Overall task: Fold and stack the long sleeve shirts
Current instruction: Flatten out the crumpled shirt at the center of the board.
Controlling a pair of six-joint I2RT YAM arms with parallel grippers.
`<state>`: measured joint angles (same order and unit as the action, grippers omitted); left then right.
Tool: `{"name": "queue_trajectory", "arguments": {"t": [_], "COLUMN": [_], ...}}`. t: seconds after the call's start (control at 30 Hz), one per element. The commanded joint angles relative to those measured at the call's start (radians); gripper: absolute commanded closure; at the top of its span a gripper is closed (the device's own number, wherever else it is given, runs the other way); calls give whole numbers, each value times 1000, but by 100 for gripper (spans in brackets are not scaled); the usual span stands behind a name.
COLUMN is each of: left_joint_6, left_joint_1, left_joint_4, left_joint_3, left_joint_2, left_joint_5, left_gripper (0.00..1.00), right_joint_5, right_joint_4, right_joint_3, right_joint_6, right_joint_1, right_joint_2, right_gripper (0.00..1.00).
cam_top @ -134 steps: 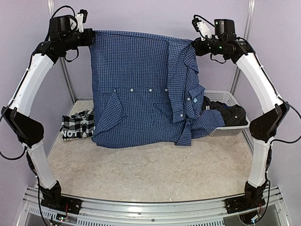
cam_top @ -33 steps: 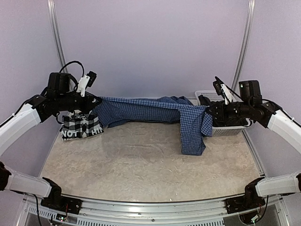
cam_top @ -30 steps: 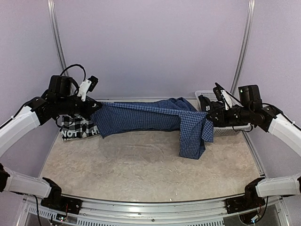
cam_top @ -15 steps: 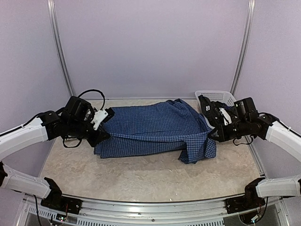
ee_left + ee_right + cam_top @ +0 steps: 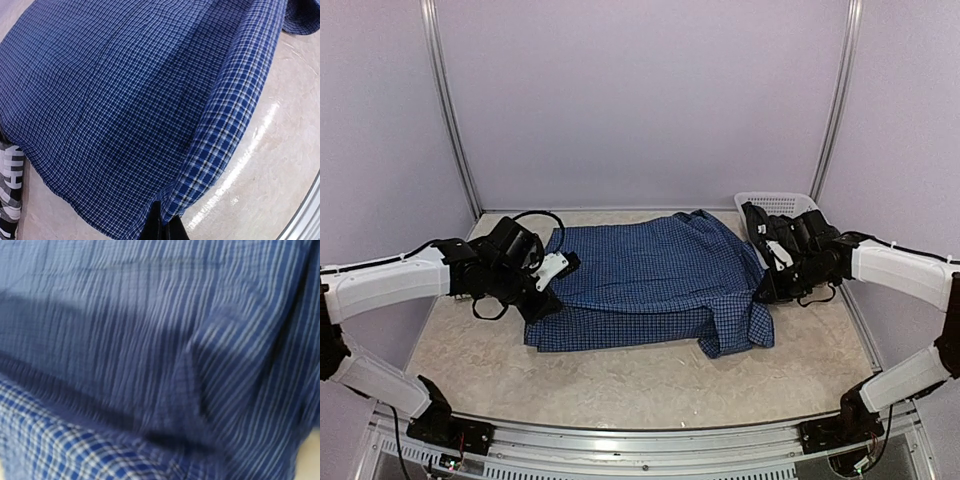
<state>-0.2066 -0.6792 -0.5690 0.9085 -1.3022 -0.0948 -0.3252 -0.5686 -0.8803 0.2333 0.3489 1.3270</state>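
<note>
We judge this to be the laying-out step, with folding proper not yet begun. The blue shirt [image 5: 650, 280] lies spread across the middle of the table [image 5: 620, 385]. A doubled strip runs along its near edge and a loose flap lies out at its near right corner.

The left gripper [image 5: 162, 227] is pinched on the shirt's hem at the left end, with the cloth hanging from its closed tips. The right gripper [image 5: 765, 290] sits against the shirt's right edge. Its own camera gives only blurred blue cloth, but its jaws are shut.

Next, we think, both ends need letting go without dragging the cloth. Then the loose flap needs a fresh grasp so it can be brought in over the body, keeping the near edge straight.

By our count there are two shirts. One is the blue one. The other is the plaid shirt [image 5: 7, 200], seen only as a black-and-white sliver just beside the blue hem on the left. There is one white basket [image 5: 775, 200], at the far right behind the right arm.
</note>
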Motion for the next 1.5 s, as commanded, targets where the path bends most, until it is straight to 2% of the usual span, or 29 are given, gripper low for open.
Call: {"name": "queue_trajectory", "arguments": {"t": [0.0, 0.13, 0.23, 0.33, 0.4, 0.47, 0.57, 0.77, 0.93, 1.07, 1.3, 1.47], "left_joint_6": [70, 104, 128, 155, 166, 176, 193, 200, 200, 198, 197, 195], "left_joint_1": [120, 186, 209, 212, 210, 211, 211, 210, 215, 216, 210, 211], "left_joint_4": [21, 20, 18, 19, 20, 21, 24, 39, 47, 47, 50, 49], "left_joint_3": [73, 101, 121, 155, 175, 191, 202, 201, 202, 204, 199, 198], "left_joint_2": [-130, -227, -269, -308, -338, -354, -369, -376, -365, -369, -358, -355], "left_joint_5": [-32, -20, 8, 12, -8, -15, -35, -60, -75, -83, -89, -85], "left_gripper": [100, 100, 100, 100, 100, 100, 100, 100, 100, 100, 100, 100], "right_joint_5": [79, 135, 186, 225, 200, 183, 226, 265, 163, 142, 161, 131], "right_joint_4": [79, 120, 128, 118, 116, 128, 114, 93, 217, 267, 318, 345], "right_joint_3": [-88, -164, -244, -316, -335, -317, -263, -30, 188, 244, 233, 202], "right_joint_6": [-26, -53, -76, -88, -93, -104, -106, 33, 114, 83, 23, -29], "right_joint_1": [3, 1, 0, -2, 1, 24, 92, 248, 266, 266, 266, 254], "right_joint_2": [99, 198, 285, 362, 371, 328, 222, -27, -172, -139, -33, 55], "right_gripper": [98, 96, 91, 77, 63, 47, 38, 36, 35, 35, 36, 43]}}
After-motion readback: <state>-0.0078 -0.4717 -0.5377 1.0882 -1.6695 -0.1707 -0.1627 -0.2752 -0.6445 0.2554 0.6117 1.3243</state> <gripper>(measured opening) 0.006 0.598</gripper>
